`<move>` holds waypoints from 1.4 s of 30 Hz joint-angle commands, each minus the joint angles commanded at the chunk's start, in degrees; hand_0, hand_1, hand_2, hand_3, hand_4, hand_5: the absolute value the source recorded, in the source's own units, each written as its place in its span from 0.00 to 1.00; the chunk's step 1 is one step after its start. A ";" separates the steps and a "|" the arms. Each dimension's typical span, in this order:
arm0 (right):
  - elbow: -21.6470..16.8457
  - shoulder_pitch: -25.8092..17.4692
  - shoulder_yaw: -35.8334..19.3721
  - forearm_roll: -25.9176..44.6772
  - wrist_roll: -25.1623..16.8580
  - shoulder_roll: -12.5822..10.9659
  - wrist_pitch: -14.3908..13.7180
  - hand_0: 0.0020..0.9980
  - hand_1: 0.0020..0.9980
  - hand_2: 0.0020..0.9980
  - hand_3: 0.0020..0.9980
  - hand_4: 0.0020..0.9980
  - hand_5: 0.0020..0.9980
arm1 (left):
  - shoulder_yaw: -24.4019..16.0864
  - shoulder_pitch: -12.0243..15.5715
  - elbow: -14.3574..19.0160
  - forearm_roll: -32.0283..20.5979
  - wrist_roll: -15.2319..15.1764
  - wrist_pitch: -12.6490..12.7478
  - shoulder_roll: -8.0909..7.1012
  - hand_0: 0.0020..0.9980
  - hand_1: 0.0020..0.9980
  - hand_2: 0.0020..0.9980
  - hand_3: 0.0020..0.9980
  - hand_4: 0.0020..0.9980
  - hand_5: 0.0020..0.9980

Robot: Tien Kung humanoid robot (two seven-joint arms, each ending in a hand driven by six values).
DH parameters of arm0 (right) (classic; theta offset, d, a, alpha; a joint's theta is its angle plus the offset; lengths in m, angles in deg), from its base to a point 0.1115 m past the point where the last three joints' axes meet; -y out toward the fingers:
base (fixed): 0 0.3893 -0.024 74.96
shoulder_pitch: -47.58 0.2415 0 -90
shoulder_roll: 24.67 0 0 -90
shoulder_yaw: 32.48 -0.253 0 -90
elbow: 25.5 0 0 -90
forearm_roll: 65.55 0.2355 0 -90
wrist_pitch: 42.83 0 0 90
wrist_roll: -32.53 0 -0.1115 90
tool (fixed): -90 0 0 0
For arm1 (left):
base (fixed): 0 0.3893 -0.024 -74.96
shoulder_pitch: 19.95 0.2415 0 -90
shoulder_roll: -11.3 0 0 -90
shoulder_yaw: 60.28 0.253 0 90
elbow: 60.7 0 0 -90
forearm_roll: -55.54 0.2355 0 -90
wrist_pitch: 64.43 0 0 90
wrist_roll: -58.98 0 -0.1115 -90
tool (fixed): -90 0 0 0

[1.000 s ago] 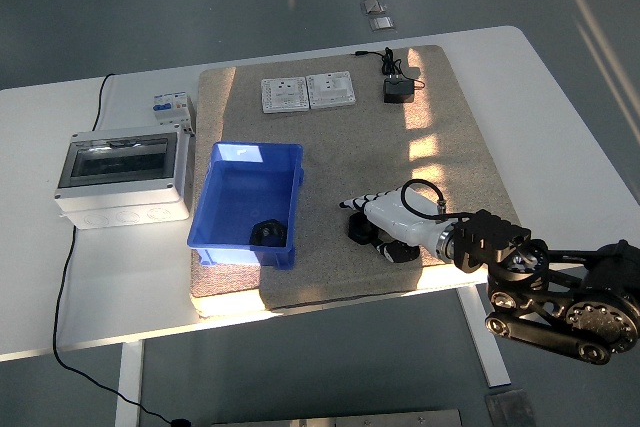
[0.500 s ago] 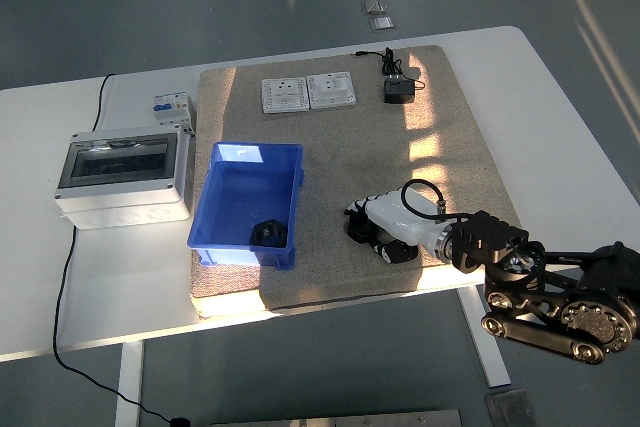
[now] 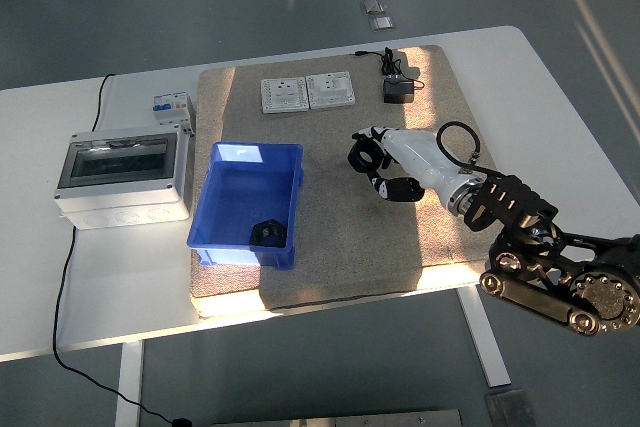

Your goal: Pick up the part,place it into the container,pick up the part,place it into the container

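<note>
A blue container (image 3: 228, 187) sits on the left of the beige mat (image 3: 330, 247). One black part (image 3: 268, 232) lies inside it near the front wall. My right hand (image 3: 378, 162) reaches in from the lower right and hovers above the mat, to the right of the container's far corner. Its fingers are curled around a second small black part (image 3: 361, 153), lifted off the mat. My left arm is out of view.
A grey electrical box (image 3: 122, 177) with a clear lid stands left of the container, with a small circuit breaker (image 3: 171, 107) behind it. Two white wall sockets (image 3: 308, 92) and a black adapter (image 3: 398, 91) with its cable lie at the mat's far edge.
My right hand closed on the black part near the mat's front edge, lifted it, and moved it away from me toward the mat's middle. The spot where the part lay is now bare.
</note>
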 joint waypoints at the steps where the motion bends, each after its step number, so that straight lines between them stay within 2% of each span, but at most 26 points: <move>1: 0.14 0.35 0.07 0.47 -0.42 0.95 -0.84 0.50 0.49 0.38 0.41 0.41 0.00 | -0.13 0.12 0.00 0.06 0.09 0.05 -0.03 0.69 0.69 0.72 0.57 0.47 0.62; 7: 1.35 2.80 3.60 4.73 -4.39 7.40 -6.23 0.50 0.49 0.39 0.41 0.41 0.00 | -0.45 0.55 0.00 0.05 0.38 0.33 -0.26 0.69 0.69 0.72 0.57 0.47 0.62; 10: 3.33 4.08 6.57 6.52 -7.09 10.20 -8.27 0.50 0.50 0.39 0.41 0.41 0.00 | -0.29 0.78 0.00 -0.40 0.48 0.51 -0.30 0.69 0.69 0.72 0.57 0.47 0.62; 12: 5.37 5.09 8.81 6.15 -8.60 11.91 -8.77 0.50 0.50 0.39 0.41 0.41 0.00 | -0.09 0.96 0.00 -0.82 0.53 0.67 -0.26 0.69 0.69 0.72 0.57 0.47 0.62; 17: 9.09 6.22 11.40 2.69 -10.58 14.51 -8.35 0.50 0.50 0.39 0.42 0.41 0.00 | -0.06 1.25 0.00 -0.95 0.69 0.84 -0.29 0.69 0.69 0.72 0.57 0.46 0.62; 26: 12.05 6.98 13.27 0.42 -11.50 16.85 -8.40 0.52 0.50 0.39 0.42 0.42 0.00 | -0.03 1.38 0.00 -1.14 0.69 1.07 -0.25 0.69 0.69 0.72 0.57 0.46 0.62; 32: 14.27 7.72 14.58 2.52 -14.59 17.63 -13.41 0.52 0.51 0.40 0.42 0.42 0.00 | 0.19 1.40 0.00 -1.96 0.70 1.31 -0.22 0.69 0.69 0.72 0.57 0.46 0.62; 35: 14.90 7.90 14.70 2.51 -14.64 17.63 -14.40 0.52 0.51 0.40 0.42 0.42 0.00 | 0.13 1.28 0.00 -1.93 0.73 1.27 -0.19 0.69 0.69 0.72 0.57 0.46 0.62; 37: 15.36 7.89 14.64 1.85 -14.03 17.63 -14.03 0.52 0.51 0.40 0.42 0.42 0.00 | 0.10 1.17 0.00 -1.88 0.70 1.24 -0.15 0.69 0.69 0.72 0.57 0.46 0.62; 42: 16.07 7.62 14.04 -1.98 -10.17 17.63 -8.79 0.52 0.51 0.40 0.42 0.43 0.00 | -0.03 1.00 0.00 -1.64 0.65 1.17 -0.09 0.69 0.69 0.72 0.57 0.46 0.62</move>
